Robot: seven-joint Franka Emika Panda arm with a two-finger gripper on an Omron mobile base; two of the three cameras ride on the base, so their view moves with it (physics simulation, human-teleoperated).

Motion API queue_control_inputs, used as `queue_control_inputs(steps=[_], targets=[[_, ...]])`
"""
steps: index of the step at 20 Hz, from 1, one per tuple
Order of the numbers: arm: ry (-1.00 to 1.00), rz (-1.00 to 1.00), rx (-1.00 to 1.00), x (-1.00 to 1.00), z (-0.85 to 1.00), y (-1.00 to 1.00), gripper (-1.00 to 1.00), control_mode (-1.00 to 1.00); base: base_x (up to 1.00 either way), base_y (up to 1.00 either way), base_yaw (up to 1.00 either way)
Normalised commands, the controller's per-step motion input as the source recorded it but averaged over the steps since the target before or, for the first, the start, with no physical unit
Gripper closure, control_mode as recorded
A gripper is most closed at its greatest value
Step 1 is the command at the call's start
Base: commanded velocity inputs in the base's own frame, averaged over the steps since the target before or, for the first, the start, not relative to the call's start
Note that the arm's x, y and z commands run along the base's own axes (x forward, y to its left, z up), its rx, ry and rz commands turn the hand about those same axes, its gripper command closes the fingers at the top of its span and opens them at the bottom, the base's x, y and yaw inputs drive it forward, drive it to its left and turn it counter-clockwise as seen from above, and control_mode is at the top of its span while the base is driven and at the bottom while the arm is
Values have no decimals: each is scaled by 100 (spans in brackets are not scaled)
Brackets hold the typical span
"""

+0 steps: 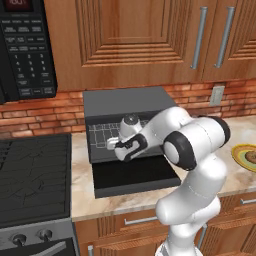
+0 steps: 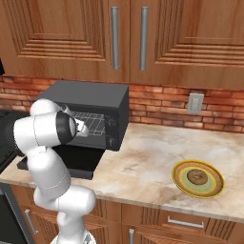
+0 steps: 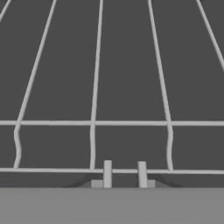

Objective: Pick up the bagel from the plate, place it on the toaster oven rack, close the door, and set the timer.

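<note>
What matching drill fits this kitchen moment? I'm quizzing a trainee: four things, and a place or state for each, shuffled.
Things:
1. bagel
2. door
3. toaster oven rack
4. pincer

Places or states:
A. folded down flat on the counter
B. at the rack's front edge
C. on the yellow plate
D. inside the open toaster oven

Pairs: 1-C, 2-A, 3-D, 4-B

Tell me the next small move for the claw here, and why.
Probably pull the toaster oven rack outward. The claw sits at the rack's front loop, the door already lies open, and the bagel rests on the plate, so the rack seems wanted forward first.
</note>
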Motion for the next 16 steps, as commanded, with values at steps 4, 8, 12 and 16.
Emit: queue_control_inputs(steps=[4,8,12,16], targets=[[5,0,0,-57,0,16,100,-100,0,0,0],[6,0,0,-75,0,13,100,-100,0,0,0],[11,0,0,-83,0,8,100,-100,0,0,0],[14,0,0,-78,0,4,100,-100,0,0,0]])
